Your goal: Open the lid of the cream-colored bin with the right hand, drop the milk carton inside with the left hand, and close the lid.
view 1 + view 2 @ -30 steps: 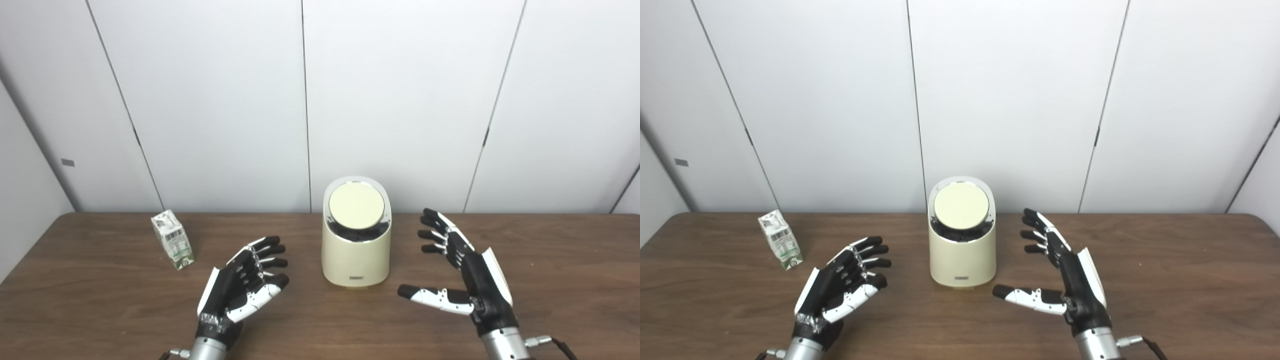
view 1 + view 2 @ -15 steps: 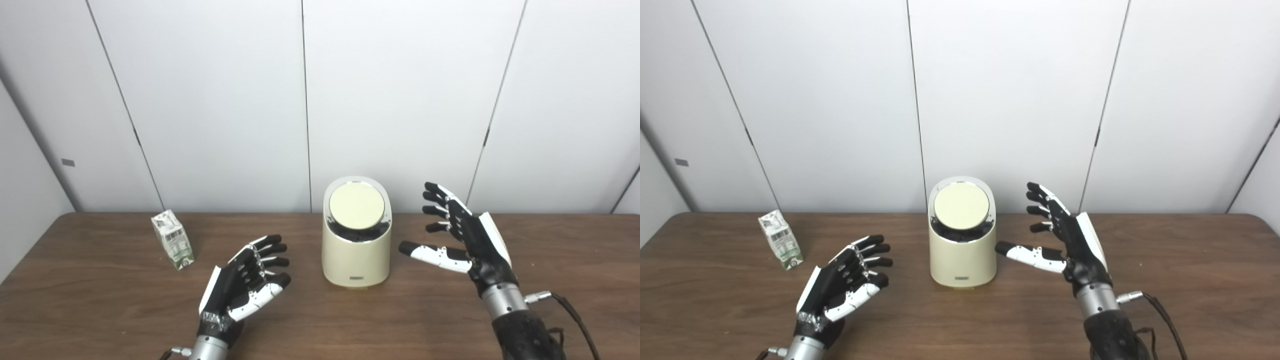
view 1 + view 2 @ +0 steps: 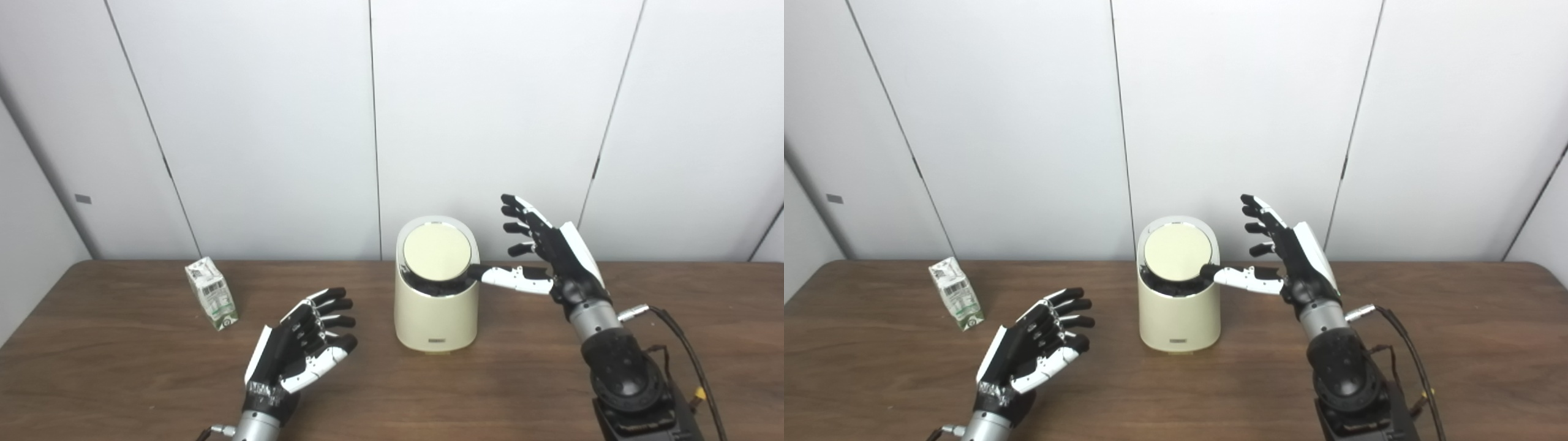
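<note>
Status: task barely begun. The bin (image 3: 436, 306) stands mid-table toward the back edge, and its lid (image 3: 437, 252) is down, a round cream disc tilted toward me, seated in the rim. Nothing is opened, nothing dropped, nothing closed.

My right hand (image 3: 551, 254) is raised beside the bin's right side, fingers (image 3: 517, 214) spread and released, holding nothing. The thumb reaches left to the lid's lower right edge; its tip looks to be at or just under that edge, but I cannot tell whether it is touching. My reading: this is the approach to prying the lid up.

My left hand (image 3: 300, 346) hovers over the table's front half, left of the bin, palm turned inward, fingers loosely apart, holding nothing.

The carton (image 3: 211, 293) stands upright, slightly tilted, near the back left of the table, well apart from both hands and from the bin. Untouched.

Left to do: lift the lid with the right hand, fetch the carton with the left, drop it in, shut the lid. So all four steps remain.

Count:
- bin: one
- lid: one
- carton: one
- hands: two
- table (image 3: 704, 306): one
</note>
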